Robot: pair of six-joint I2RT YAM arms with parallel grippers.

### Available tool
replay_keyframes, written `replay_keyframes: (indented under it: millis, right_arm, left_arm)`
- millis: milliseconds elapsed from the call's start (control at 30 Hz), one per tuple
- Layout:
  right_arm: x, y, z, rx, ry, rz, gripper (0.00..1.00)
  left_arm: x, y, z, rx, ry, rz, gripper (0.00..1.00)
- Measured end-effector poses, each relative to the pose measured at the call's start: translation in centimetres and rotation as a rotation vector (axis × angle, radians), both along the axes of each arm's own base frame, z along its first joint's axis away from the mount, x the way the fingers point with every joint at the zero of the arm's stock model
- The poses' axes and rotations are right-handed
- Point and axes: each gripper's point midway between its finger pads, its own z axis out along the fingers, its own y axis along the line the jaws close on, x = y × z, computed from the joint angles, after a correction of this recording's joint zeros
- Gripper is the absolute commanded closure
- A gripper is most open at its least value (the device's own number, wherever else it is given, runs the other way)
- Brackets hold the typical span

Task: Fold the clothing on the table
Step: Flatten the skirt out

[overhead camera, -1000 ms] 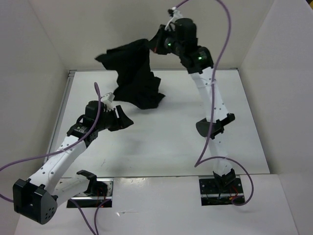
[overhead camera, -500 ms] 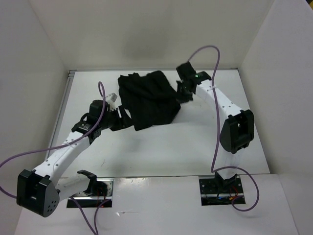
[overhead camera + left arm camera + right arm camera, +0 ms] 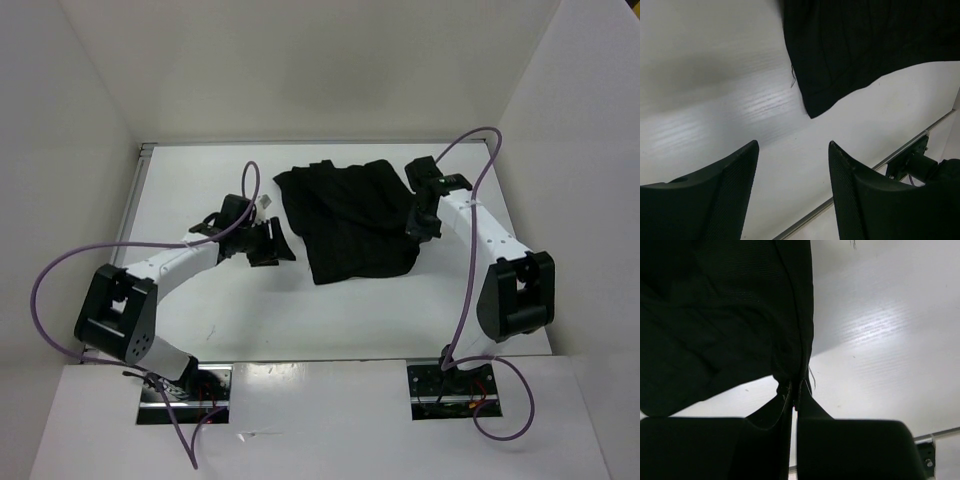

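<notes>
On table (image 3: 340,310), black clothing (image 3: 350,220), right claw (image 3: 418,226) pinching edge

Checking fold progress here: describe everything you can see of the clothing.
The clothing is a plain black garment of soft, faintly ribbed fabric. It lies spread and mostly flat on the table, toward its far side, with rumpled folds along its far edge. The right gripper is shut on its right edge; the open left gripper stands beside it, apart.
</notes>
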Motion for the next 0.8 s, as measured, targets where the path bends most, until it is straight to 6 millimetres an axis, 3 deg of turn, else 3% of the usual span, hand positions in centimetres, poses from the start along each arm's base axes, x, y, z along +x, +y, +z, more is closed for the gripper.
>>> replay_keyframes:
  millis: [167,333,533,800]
  right_arm:
    - [-1.2,-0.3,-1.9,-0.010,0.052,-0.002,1.00]
    - [-1.0,0.0,-2.1,0.000,0.047,0.000,1.00]
    - [-0.9,-0.1,-2.4,0.000,0.054,-0.002,1.00]
    - [-0.8,-0.2,-2.6,-0.006,0.056,-0.005,1.00]
  left_arm:
    - [1.1,-1.2,-0.7,-0.033,0.017,-0.028,0.44]
    - [1.6,-3.2,-3.5,-0.070,0.106,-0.088,0.58]
    - [0.5,-4.8,-6.9,-0.040,0.211,-0.137,0.58]
    - [1.3,-8.1,-7.0,-0.023,0.201,-0.195,0.58]
